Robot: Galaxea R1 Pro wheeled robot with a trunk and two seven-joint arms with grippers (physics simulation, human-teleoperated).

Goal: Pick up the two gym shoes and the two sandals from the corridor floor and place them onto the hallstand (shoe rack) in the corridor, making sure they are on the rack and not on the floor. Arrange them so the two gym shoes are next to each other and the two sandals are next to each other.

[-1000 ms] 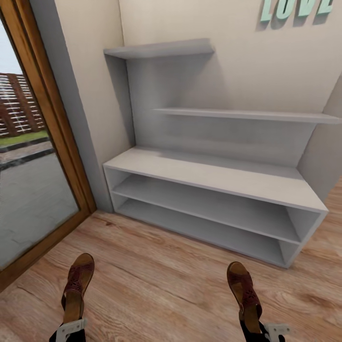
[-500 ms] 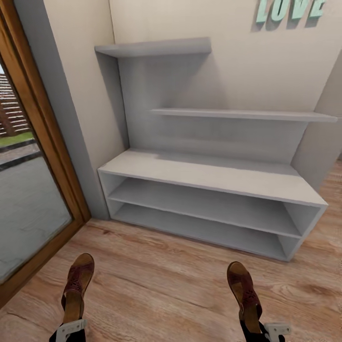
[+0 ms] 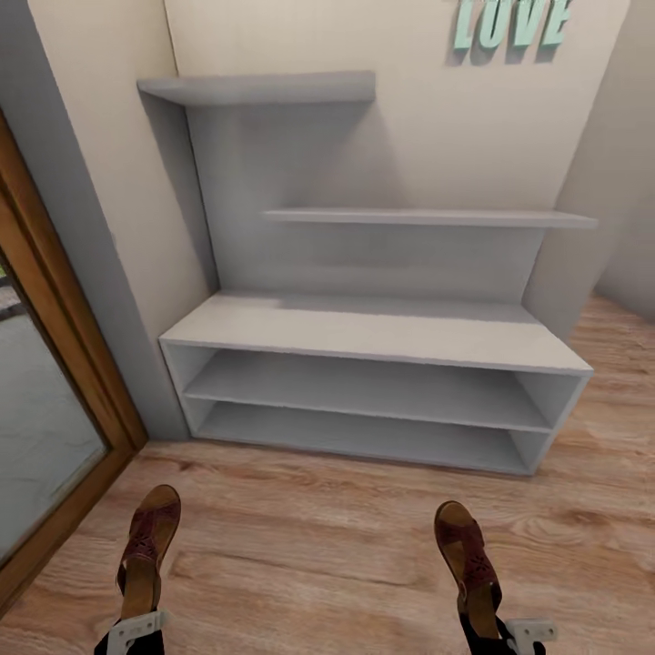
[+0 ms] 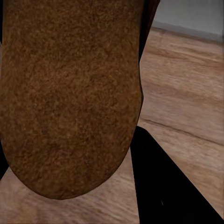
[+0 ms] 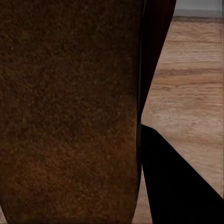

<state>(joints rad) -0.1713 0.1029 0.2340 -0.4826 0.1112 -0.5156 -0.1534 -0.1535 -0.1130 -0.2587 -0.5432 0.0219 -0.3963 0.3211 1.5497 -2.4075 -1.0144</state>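
Two sandals ride in my grippers, one each. My left gripper (image 3: 136, 629) is clamped on the heel end of the left sandal (image 3: 148, 550), which sticks out ahead of it with its toe toward the rack. My right gripper (image 3: 509, 632) grips the right sandal (image 3: 467, 555) the same way, at the heel, toe forward. Both sandals are dark brown with straps over a tan footbed, and both hang above the corridor floor (image 3: 318, 546), well apart from each other.

From the left wrist camera I see the rough brown sole of the left sandal (image 4: 70, 93) close up, with a dark finger (image 4: 163, 186) beside it and wood planks (image 4: 186, 93) beyond. The right wrist camera gives much the same: the brown sole of the right sandal (image 5: 70, 102), a dark finger (image 5: 177, 177) next to it, and plank flooring (image 5: 196, 84) past it.

Ahead of the sandals stands the hallstand (image 3: 373, 332), pale grey, with a low bench top, two long open shelves under it, and two staggered upper shelves on its back panel. It sits against a cream wall bearing mint-green LOVE letters (image 3: 509, 23). A wood-framed glass door (image 3: 45, 400) is on my left.
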